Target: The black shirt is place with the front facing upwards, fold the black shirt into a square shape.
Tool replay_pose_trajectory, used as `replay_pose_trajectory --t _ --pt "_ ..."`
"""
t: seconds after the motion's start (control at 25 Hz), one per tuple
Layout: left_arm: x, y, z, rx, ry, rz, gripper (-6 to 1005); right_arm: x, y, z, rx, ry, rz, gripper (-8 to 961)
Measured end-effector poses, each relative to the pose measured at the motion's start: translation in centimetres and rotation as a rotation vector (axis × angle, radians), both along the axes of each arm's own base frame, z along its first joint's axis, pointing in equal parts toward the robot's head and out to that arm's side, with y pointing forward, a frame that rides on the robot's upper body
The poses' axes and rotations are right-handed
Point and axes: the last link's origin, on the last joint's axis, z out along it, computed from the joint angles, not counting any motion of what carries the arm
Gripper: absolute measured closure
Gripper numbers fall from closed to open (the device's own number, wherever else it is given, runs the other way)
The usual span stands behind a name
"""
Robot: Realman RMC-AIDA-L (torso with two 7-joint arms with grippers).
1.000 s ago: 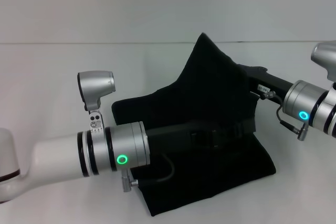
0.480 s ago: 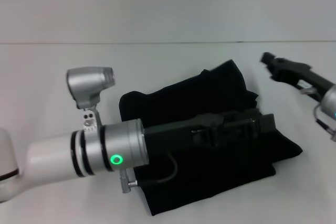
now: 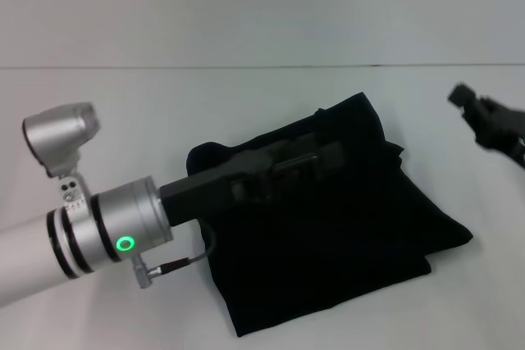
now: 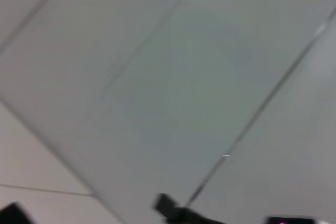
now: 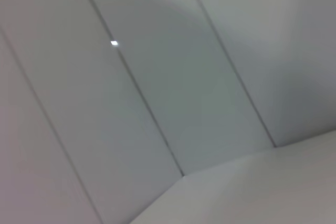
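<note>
Left pincer (image 3: 328,156) drawn back — grip unclear, over folded black shirt (image 3: 344,252), right pincer (image 3: 469,104) withdrawn.

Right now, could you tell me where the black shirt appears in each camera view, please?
Head view: the black shirt lies folded on the table, centre-right, under the left gripper.
Left wrist view: not in it.
Right wrist view: not in it.
Shared landmark: none that I can match; both wrist views show only pale panelled surfaces.
</note>
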Motion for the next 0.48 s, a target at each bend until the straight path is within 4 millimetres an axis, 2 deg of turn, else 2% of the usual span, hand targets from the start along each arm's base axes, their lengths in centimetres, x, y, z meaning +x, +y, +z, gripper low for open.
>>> replay_pose_trajectory --t 0.2,0.32,0.4,0.48 --pt "-2.3 0.2 -1.0 0.034 0.137 0.066 232 1.2 -2.1 -1.7 -0.055 -0.068 0.002 898" --pt "-3.0 0.4 -1.4 0.029 0.191 0.095 236 1.6 -2.1 -2.0 -0.07 -0.09 -0.022 897" --pt "-3.6 1.0 -0.8 0.02 0.217 0.127 239 1.8 -1.9 -1.8 -0.062 -0.094 -0.038 896" --pt "-3.7 1.2 -0.4 0.013 0.222 0.135 243 1.8 -1.6 -1.5 -0.051 -0.088 -0.042 834"
